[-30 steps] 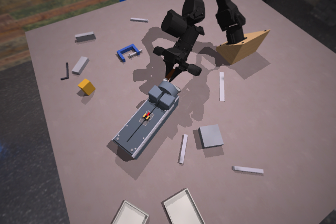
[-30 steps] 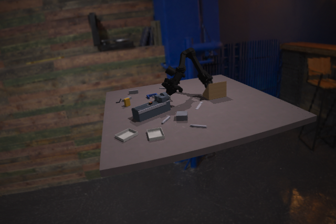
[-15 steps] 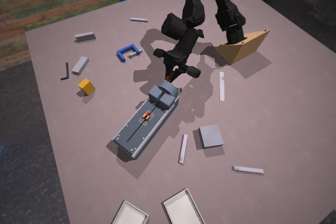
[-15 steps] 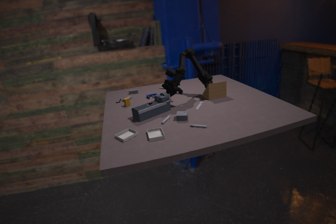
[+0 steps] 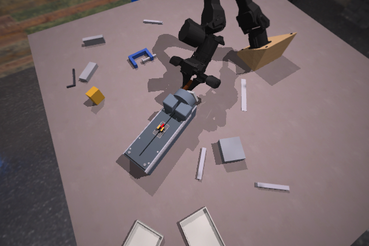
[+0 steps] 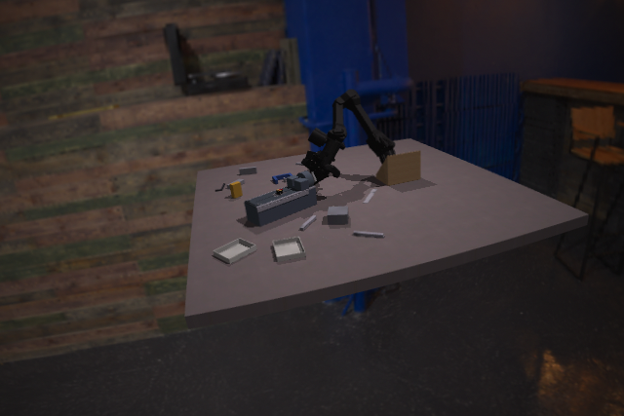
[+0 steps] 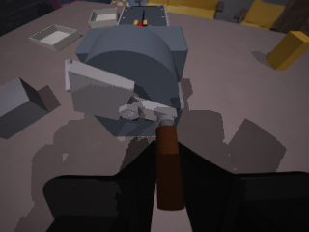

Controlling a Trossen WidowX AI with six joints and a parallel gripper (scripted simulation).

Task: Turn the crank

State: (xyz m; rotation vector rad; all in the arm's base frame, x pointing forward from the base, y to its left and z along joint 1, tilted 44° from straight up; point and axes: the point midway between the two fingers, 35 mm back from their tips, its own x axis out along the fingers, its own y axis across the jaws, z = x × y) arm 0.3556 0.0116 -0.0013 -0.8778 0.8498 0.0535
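The machine is a long grey box with a slide slot on top and a round grey housing at the crank end. The red pointer sits between the two brass marks, slightly off their line towards the crank end. A pale grey crank arm with a wide plate is on the housing's face. My gripper is shut on the crank's brown handle, which points back between the fingers. Fine detail of the pointer is too small in the exterior view.
A grey block and pale bars lie beside the machine. A blue clamp, an orange block and a black hex key lie on its other side. A wooden wedge stands by the arm's base. Two trays lie beyond.
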